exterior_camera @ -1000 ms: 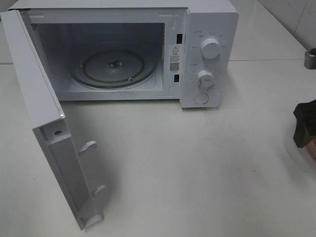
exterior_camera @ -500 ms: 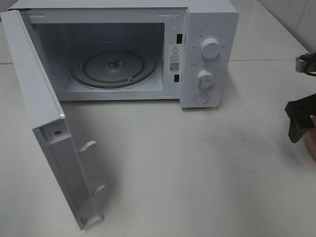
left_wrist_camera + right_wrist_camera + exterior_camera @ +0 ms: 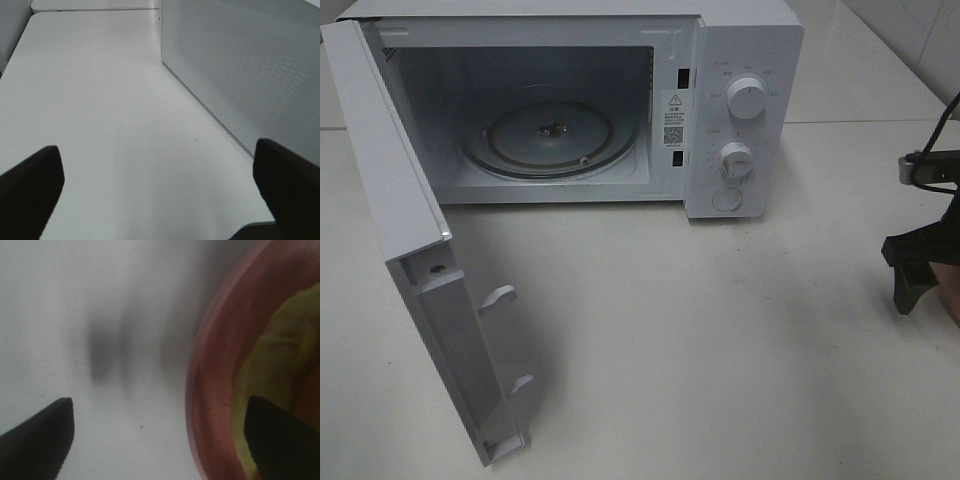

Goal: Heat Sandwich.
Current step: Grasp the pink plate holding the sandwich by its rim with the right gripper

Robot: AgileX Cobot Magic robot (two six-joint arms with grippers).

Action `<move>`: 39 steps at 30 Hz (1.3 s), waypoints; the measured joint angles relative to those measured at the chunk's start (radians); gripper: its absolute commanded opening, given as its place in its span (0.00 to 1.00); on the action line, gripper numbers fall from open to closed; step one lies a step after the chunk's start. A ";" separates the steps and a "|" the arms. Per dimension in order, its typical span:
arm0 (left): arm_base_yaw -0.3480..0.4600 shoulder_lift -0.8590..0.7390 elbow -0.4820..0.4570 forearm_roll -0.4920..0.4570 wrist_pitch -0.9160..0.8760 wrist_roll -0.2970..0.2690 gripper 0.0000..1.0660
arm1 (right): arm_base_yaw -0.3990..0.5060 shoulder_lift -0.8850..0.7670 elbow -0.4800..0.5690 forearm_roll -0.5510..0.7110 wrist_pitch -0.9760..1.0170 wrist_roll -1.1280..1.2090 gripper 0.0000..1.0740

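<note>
The sandwich point(image 3: 272, 370) is a pale yellow-green slice lying on the round pink plate point(image 3: 212, 370); it shows only in the right wrist view. My right gripper point(image 3: 160, 440) is open and hangs over the plate's rim, one finger point(image 3: 37, 437) above the table and the other point(image 3: 282, 437) above the sandwich. In the high view the right gripper point(image 3: 918, 262) is at the far right edge, with a sliver of the plate point(image 3: 955, 295) beside it. The white microwave point(image 3: 745, 60) stands open with its glass turntable point(image 3: 548, 135) bare. My left gripper point(image 3: 160, 200) is open and empty beside the microwave's side wall point(image 3: 240, 65).
The microwave door point(image 3: 420, 270) is swung wide to the left and juts toward the front of the white table point(image 3: 720, 340). Two knobs point(image 3: 747, 98) and a button are on the control panel. A tiled wall point(image 3: 920, 30) is at the back right.
My right gripper has moved left and down at the right edge of the high view. The microwave and its door have not moved.
</note>
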 measured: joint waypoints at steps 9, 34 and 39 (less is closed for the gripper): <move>0.000 0.000 0.000 0.000 0.000 0.000 0.92 | 0.000 0.062 0.000 0.000 -0.041 0.000 0.80; 0.000 0.000 0.000 0.000 0.000 0.000 0.92 | 0.000 0.062 -0.003 -0.120 -0.016 0.136 0.00; 0.000 0.000 0.000 0.000 0.000 0.000 0.92 | 0.001 0.062 -0.003 -0.121 -0.012 0.136 0.00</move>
